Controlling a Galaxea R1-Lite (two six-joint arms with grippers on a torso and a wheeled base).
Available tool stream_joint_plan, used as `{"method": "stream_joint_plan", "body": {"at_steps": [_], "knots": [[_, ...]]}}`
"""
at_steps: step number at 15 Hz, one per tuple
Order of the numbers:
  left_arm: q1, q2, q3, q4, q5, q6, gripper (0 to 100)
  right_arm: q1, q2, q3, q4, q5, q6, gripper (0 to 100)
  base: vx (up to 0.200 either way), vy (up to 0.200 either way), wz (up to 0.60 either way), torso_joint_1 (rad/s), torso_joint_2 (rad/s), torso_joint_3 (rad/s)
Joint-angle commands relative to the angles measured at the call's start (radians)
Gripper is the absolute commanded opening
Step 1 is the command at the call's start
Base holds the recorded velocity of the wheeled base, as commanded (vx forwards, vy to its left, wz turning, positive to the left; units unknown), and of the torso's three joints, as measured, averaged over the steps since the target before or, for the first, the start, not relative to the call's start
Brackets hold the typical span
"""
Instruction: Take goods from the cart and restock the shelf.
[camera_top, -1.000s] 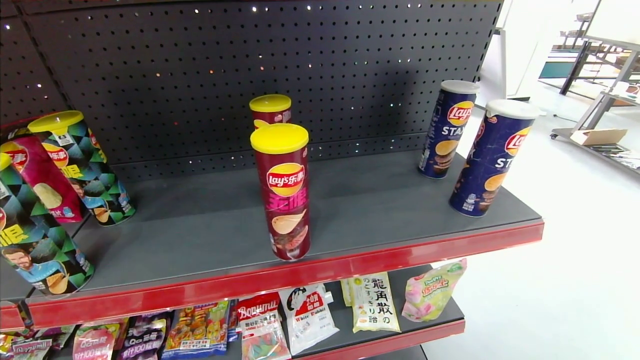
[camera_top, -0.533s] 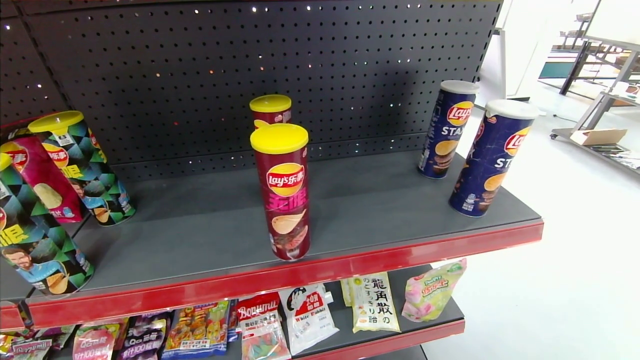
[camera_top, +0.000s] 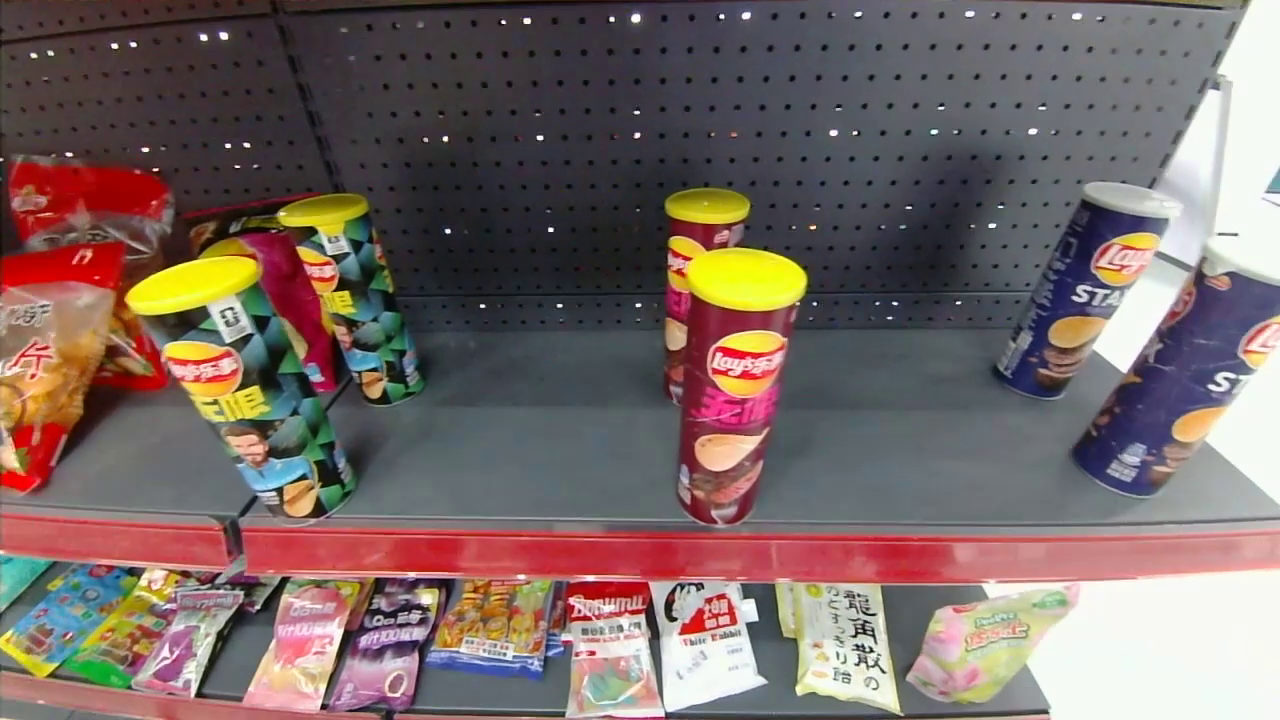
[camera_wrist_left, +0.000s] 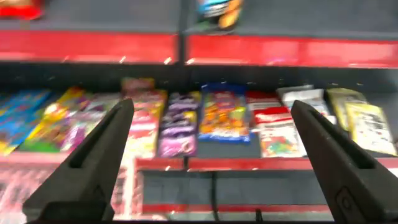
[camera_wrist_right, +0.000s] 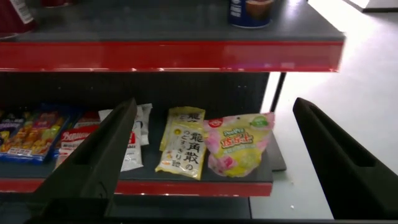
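The dark shelf (camera_top: 560, 440) with a red front lip carries upright crisp tubes. Two maroon tubes with yellow lids (camera_top: 738, 385) stand mid-shelf, one behind the other. Green-patterned tubes (camera_top: 245, 385) stand at the left and two navy tubes (camera_top: 1075, 290) at the right. My left gripper (camera_wrist_left: 211, 162) is open and holds nothing, facing the lower shelf's snack bags (camera_wrist_left: 221, 115). My right gripper (camera_wrist_right: 217, 162) is open and holds nothing, facing the lower shelf's right end, with a pink-green bag (camera_wrist_right: 239, 144) between its fingers' lines of sight.
Red snack bags (camera_top: 55, 290) lean at the far left of the upper shelf. The lower shelf (camera_top: 700, 680) holds a row of flat candy and snack packets. White floor (camera_wrist_right: 367, 112) lies beyond the shelf's right end. A perforated back panel (camera_top: 640, 130) closes the rear.
The head camera has turned left: the whole scene shifted right, bringing the left red bags into view and pushing the navy tubes to the right edge. The goods themselves have not moved.
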Motion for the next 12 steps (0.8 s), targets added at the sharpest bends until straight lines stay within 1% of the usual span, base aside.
{"method": "stream_joint_plan", "body": {"at_steps": [1, 2, 3, 4, 5, 6, 7, 8, 9, 10, 11, 12], "knots": [[-0.001, 0.008, 0.005, -0.013, 0.000, -0.001, 100, 0.000, 0.000, 0.000, -0.001, 0.000, 0.003, 100, 0.000, 0.000, 0.00, 0.000, 0.00, 0.000], [-0.001, 0.010, 0.004, -0.021, 0.000, -0.001, 100, 0.000, 0.000, 0.000, -0.001, 0.002, 0.001, 100, 0.000, 0.000, 0.00, 0.000, 0.00, 0.000], [0.000, 0.028, -0.001, -0.021, 0.000, -0.010, 100, 0.002, 0.003, 0.000, -0.001, 0.003, 0.003, 100, 0.000, 0.000, 0.00, 0.000, 0.00, 0.000], [0.014, 0.048, -0.001, -0.018, 0.001, -0.011, 100, 0.002, 0.001, 0.000, -0.001, 0.003, 0.003, 100, 0.000, 0.000, 0.00, 0.000, 0.00, 0.000], [0.052, 0.074, 0.001, -0.018, 0.001, -0.011, 100, 0.002, 0.000, 0.000, -0.001, 0.002, 0.003, 100, 0.000, 0.000, 0.00, 0.000, 0.00, 0.000], [0.127, 0.123, 0.002, -0.018, 0.000, -0.011, 100, 0.000, 0.000, 0.000, -0.001, 0.003, 0.003, 100, 0.000, 0.000, 0.00, 0.000, 0.00, 0.000], [0.178, 0.131, 0.013, -0.016, 0.000, -0.010, 100, 0.000, 0.000, 0.000, -0.001, 0.002, 0.003, 100, 0.000, 0.000, 0.00, 0.000, 0.00, 0.000], [0.195, 0.105, 0.042, -0.021, -0.005, -0.001, 100, 0.000, 0.000, 0.000, -0.001, 0.002, 0.003, 100, 0.000, 0.000, 0.00, 0.000, 0.00, 0.000], [0.192, 0.028, 0.082, -0.022, -0.031, 0.010, 100, 0.000, 0.000, 0.000, -0.001, 0.002, 0.003, 100, 0.000, 0.000, 0.00, 0.000, 0.00, 0.000], [0.195, -0.055, 0.142, -0.048, -0.114, 0.025, 100, 0.000, 0.000, 0.000, -0.001, 0.002, 0.004, 100, 0.000, 0.000, 0.00, 0.000, 0.00, 0.000], [0.215, -0.075, 0.145, -0.079, -0.163, 0.022, 100, 0.000, 0.000, 0.000, -0.001, 0.002, 0.004, 100, 0.000, 0.000, 0.00, 0.000, 0.00, 0.000], [0.219, -0.084, 0.192, -0.169, -0.215, 0.010, 100, 0.000, 0.000, 0.000, -0.001, 0.002, 0.004, 100, 0.000, 0.000, 0.00, 0.000, 0.00, 0.000]]}}
